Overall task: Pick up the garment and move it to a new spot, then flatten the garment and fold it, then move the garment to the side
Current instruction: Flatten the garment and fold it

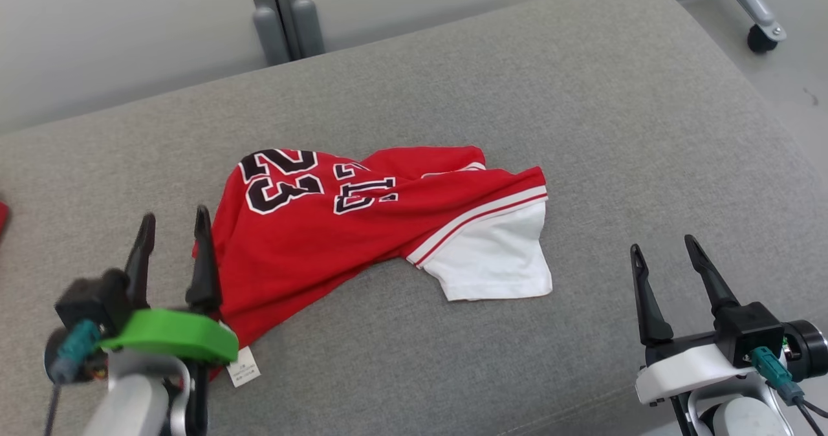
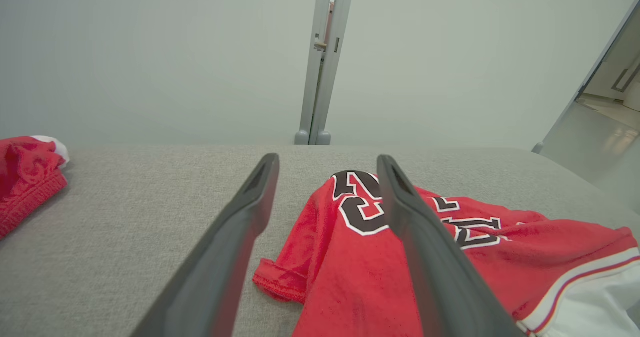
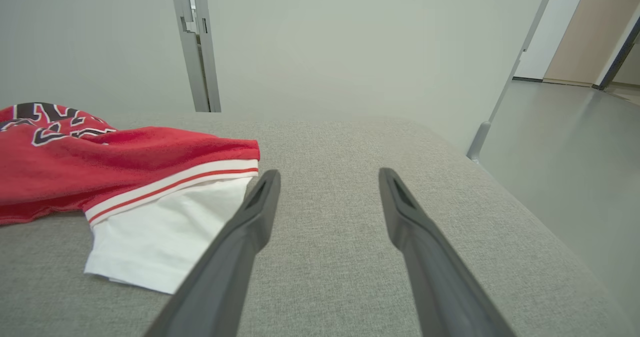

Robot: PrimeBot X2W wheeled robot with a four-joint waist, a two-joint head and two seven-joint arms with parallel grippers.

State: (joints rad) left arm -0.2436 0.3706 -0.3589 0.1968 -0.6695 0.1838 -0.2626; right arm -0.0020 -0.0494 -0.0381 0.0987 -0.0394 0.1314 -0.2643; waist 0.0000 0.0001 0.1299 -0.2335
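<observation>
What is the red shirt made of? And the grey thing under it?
Shirt: probably soft knit cloth like cotton; matte, slightly fuzzy, crumpled into folds. Cushion: looks like coarse woven upholstery; matte, with a speckled grey weave.

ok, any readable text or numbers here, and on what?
"23": black digits on the red jersey, sideways in the head view.
Black letters beside it: creased, unreadable.
White tag at the jersey's edge: print too small to read.
</observation>
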